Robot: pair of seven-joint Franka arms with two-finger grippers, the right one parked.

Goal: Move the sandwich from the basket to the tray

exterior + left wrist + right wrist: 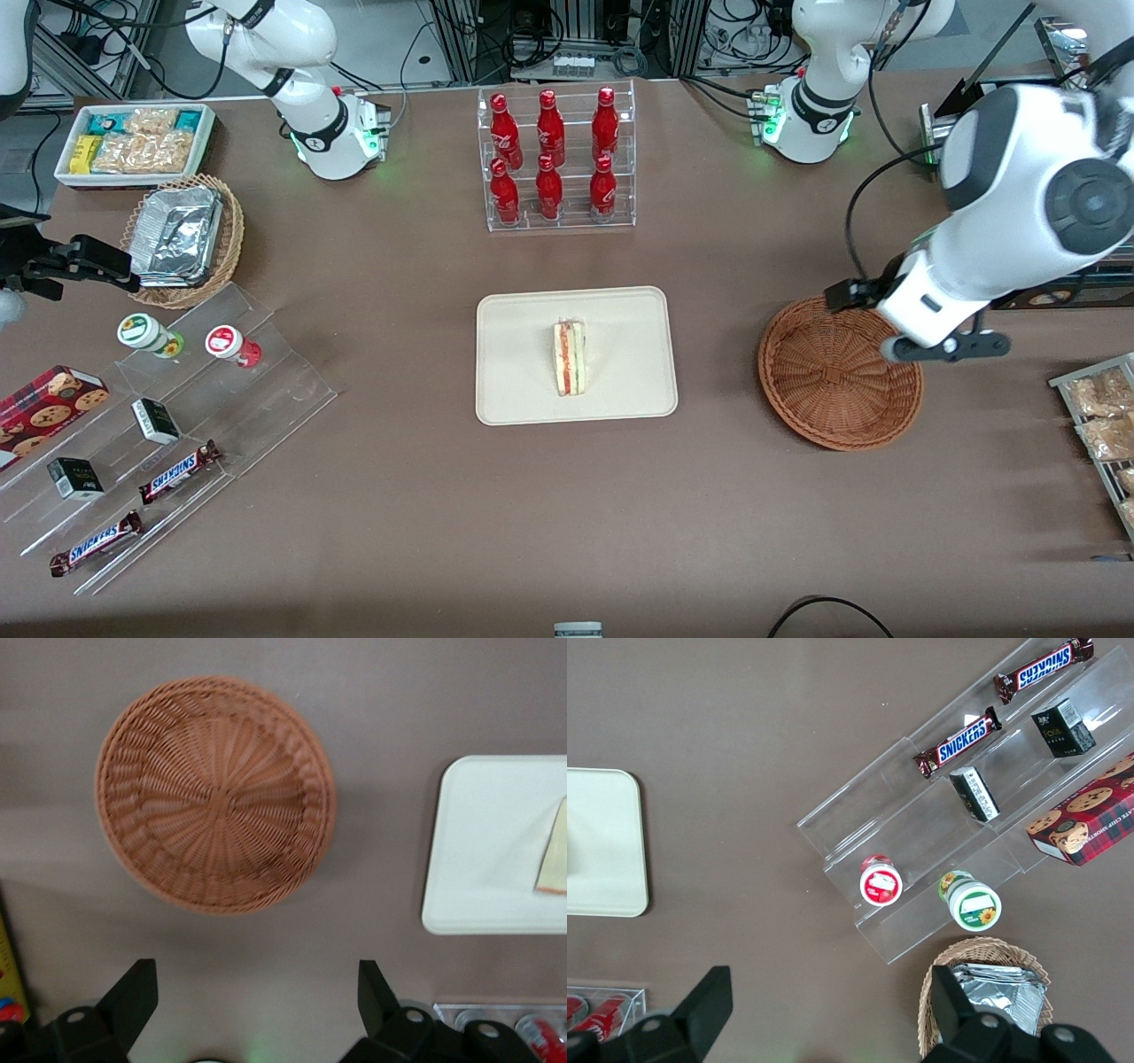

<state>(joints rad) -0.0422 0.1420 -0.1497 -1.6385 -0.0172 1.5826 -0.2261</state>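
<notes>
The sandwich [570, 357] lies on the cream tray [514, 390], near its middle, with the striped filling edge turned up, so the delivery looks complete. The woven basket [824, 416] sits empty on the brown surface [425, 514], toward the working arm's end. The pincer [257, 1001] hangs above that surface just beside the basket, fingers [133, 992] spread wide and holding nothing, which suggests the arm is clear of the load.

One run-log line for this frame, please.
sandwich: on tray | basket: empty | end effector: open, above table beside basket, holding nothing
</notes>
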